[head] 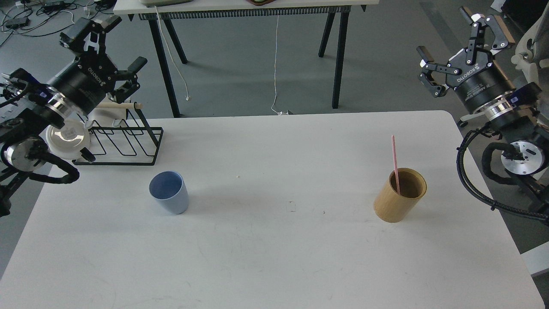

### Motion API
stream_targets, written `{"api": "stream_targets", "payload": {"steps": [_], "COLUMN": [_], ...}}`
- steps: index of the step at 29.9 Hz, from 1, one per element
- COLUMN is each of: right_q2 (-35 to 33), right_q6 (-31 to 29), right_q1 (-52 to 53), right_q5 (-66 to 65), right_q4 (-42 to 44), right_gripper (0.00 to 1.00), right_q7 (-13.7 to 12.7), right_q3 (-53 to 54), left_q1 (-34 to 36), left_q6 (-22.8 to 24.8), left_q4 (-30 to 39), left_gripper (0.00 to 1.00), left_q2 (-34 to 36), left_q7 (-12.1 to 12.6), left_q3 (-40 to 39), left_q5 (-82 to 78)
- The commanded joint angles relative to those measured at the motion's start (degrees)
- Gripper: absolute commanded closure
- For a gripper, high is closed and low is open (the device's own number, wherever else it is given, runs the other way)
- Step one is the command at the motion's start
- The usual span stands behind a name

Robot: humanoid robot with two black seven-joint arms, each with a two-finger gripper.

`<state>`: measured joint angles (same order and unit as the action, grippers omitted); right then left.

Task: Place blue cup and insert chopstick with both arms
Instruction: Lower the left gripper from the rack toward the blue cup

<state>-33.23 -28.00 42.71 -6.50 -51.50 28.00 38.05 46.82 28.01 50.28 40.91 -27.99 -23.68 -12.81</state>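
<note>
The blue cup (170,192) stands upright on the white table (274,240), left of centre, with nothing in it. The pink chopstick (395,163) leans inside a tan bamboo-like cylinder (399,195) on the right side of the table. My left gripper (120,47) hangs open above the table's far left corner, well behind and above the cup. At the far right, past the table's edge, my right gripper (461,45) is held up open, away from the chopstick. Neither holds anything.
A black wire rack (124,143) with a pale wooden dowel (122,105) and a white dish (67,136) sits at the table's far left corner, just below my left arm. A second table on black legs (339,60) stands behind.
</note>
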Motion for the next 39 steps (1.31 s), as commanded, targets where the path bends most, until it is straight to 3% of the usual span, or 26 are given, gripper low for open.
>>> {"api": "stream_targets", "payload": {"steps": [1, 15, 24, 30, 39], "right_q2": [0.0, -0.61, -0.88, -2.89, -3.34], "right_q6": [0.0, 0.0, 0.0, 0.0, 0.0], "right_q1": [-0.17, -0.17, -0.7, -0.96, -1.92], "right_q5": [-0.44, -0.44, -0.44, -0.44, -0.44], "right_q4": [0.0, 0.0, 0.26, 0.79, 0.88], "right_gripper": [0.02, 0.02, 0.02, 0.02, 0.02], "right_q7": [0.0, 0.0, 0.0, 0.0, 0.0], "right_q3": [-0.08, 0.0, 0.18, 0.27, 0.27], "left_q1": [-0.06, 0.55, 4.85, 5.74, 6.0], "left_q6": [-0.01, -0.01, -0.01, -0.06, -11.74], "left_q4": [0.0, -2.82, 11.85, 18.88, 20.65], "left_gripper": [0.0, 0.0, 0.0, 0.0, 0.0], "left_q2": [0.05, 1.28, 7.78, 11.12, 17.01], "left_q7": [-0.01, -0.01, -0.01, -0.01, -0.01], "left_q3": [-0.05, 0.56, -2.25, -0.07, 14.35], "left_q5": [0.15, -4.4, -12.66, -33.99, -59.5]}}
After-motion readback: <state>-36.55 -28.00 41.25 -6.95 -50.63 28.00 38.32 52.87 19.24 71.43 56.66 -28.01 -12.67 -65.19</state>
